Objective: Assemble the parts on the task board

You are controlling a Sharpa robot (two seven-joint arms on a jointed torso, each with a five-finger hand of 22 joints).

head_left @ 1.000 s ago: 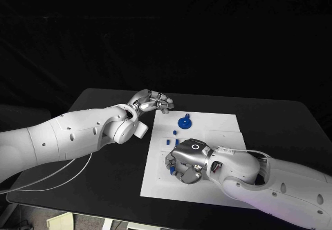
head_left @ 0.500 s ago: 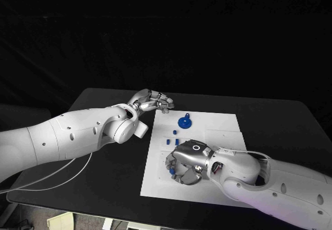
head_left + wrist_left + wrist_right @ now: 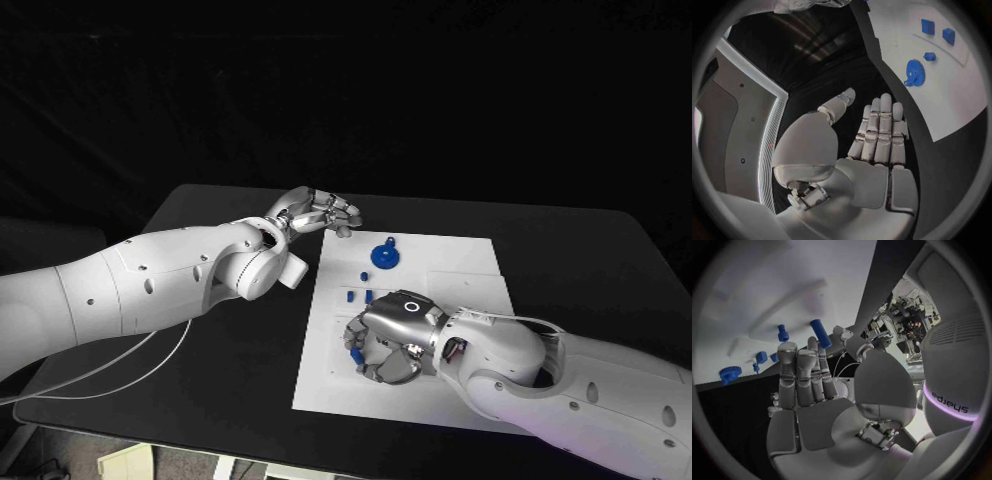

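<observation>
**Right hand holds steady over the board**

Over the last second we see our right hand (image 3: 387, 345) stay almost still over the near part of the white board (image 3: 462, 268). Its fingers hang curled over a blue peg (image 3: 819, 333); whether they hold it, we cannot tell. We judge a placing is underway. Our left hand (image 3: 320, 213) hovers at the board's far corner, fingers together, holding nothing. The blue gear (image 3: 384, 257) stands farther back. The black table (image 3: 577, 250) sits against darkness.

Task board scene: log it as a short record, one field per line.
surface: black table
board: white task board, mid-table
gear: blue gear on the board's far part
small parts: blue pieces near board centre
left hand: over the board's far left corner, holding nothing
right hand: over the board's near part, a blue peg at its fingertips
</observation>
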